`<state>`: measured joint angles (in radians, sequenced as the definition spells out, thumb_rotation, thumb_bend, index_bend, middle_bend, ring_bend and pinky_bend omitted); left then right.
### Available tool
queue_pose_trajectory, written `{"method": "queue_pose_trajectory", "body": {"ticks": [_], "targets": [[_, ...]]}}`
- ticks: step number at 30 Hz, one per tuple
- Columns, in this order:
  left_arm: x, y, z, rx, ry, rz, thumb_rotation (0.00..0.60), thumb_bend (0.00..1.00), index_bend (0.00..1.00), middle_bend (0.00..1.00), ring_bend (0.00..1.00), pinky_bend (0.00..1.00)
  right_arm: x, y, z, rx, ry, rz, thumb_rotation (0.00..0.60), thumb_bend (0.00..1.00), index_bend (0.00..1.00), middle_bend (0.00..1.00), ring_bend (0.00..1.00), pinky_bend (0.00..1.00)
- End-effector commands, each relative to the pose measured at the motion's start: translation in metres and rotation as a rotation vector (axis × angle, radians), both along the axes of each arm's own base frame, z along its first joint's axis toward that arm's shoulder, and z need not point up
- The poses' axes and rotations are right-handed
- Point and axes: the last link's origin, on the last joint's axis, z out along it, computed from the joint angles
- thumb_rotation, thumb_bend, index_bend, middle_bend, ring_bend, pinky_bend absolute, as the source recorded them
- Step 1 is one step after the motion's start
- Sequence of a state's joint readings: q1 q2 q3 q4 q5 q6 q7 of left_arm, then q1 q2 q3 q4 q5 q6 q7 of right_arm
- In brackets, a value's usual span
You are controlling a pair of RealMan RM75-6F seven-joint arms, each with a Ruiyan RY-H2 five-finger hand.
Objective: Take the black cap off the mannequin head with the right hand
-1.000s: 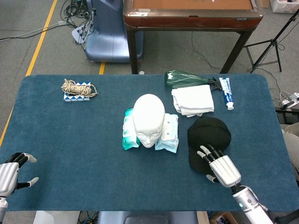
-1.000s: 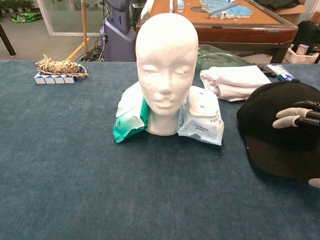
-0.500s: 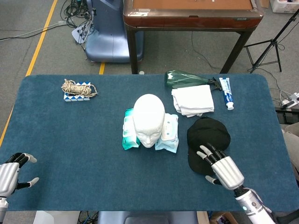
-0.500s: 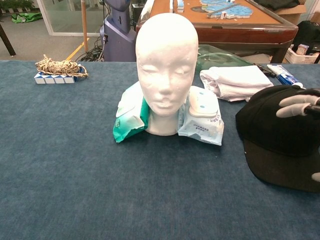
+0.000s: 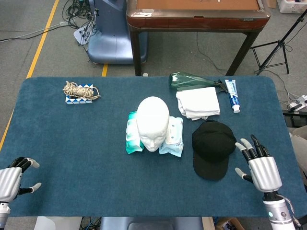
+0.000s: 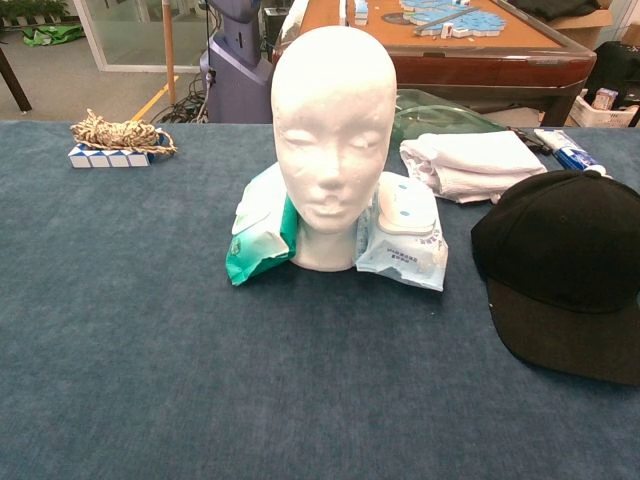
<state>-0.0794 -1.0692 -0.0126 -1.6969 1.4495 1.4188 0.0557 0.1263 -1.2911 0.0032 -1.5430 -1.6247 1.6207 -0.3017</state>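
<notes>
The black cap (image 5: 213,147) (image 6: 565,270) lies on the blue table, brim toward the front edge, to the right of the bare white mannequin head (image 5: 152,123) (image 6: 333,130). My right hand (image 5: 259,167) hovers to the right of the cap, apart from it, fingers spread and holding nothing; the chest view does not show it. At the front left corner my left hand (image 5: 12,176) hovers open with nothing in it.
Wet-wipe packs (image 5: 130,137) (image 6: 405,230) flank the head. A folded white cloth (image 5: 197,103), a green bottle (image 5: 188,80) and a toothpaste tube (image 5: 232,95) lie behind the cap. A rope bundle on a checkered block (image 5: 80,91) sits far left. A wooden table (image 5: 196,14) stands beyond.
My right hand has lifted off the cap and moved away to the right, leaving the cap lying on the table. It has left the chest view. The left hand stays put.
</notes>
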Motion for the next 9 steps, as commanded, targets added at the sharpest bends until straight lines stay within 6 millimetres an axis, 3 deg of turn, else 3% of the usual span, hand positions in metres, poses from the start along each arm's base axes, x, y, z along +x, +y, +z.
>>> {"method": "queue_pose_trajectory", "body": {"ticks": [1,9], "targets": [[0.000,0.001,0.000,0.000,-0.002,0.000,0.600,0.07,0.41,0.34,0.21,0.43,-0.009,-0.001,0.005,-0.016,-0.021,-0.032,0.600,0.00,0.25,0.21,0.06,0.27],[0.000,0.005,-0.008,-0.035,-0.002,0.001,0.600,0.07,0.41,0.34,0.21,0.43,-0.017,-0.003,0.018,-0.037,-0.054,-0.057,0.600,0.00,0.26,0.21,0.06,0.27]]}}
